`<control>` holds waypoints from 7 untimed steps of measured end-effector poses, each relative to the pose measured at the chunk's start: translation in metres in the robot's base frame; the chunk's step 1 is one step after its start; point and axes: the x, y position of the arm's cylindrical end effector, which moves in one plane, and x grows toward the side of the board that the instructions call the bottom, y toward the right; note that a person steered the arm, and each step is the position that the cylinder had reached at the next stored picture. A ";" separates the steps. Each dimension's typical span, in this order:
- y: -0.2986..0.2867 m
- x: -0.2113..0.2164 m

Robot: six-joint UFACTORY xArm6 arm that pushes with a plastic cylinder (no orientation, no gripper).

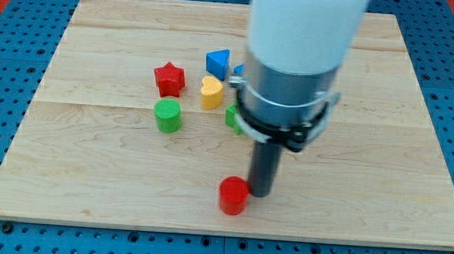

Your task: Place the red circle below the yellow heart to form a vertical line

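Observation:
The red circle (233,195) lies on the wooden board near the view's bottom, at the middle. My tip (259,194) stands right beside it on its right, touching or nearly touching it. The yellow heart (211,92) lies well above the red circle and a little to its left. The rod rises from the tip into the large grey and white arm body, which hides part of the board behind it.
A red star (169,79) and a green cylinder (167,116) lie left of the heart. A blue triangle (218,62) lies above it. A green block (233,117) and another blue block (239,70) show partly behind the arm. The board's bottom edge (228,229) is close below the red circle.

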 end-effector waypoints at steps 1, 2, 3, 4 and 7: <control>0.006 0.034; -0.016 0.052; -0.042 0.014; -0.065 -0.008; -0.092 -0.040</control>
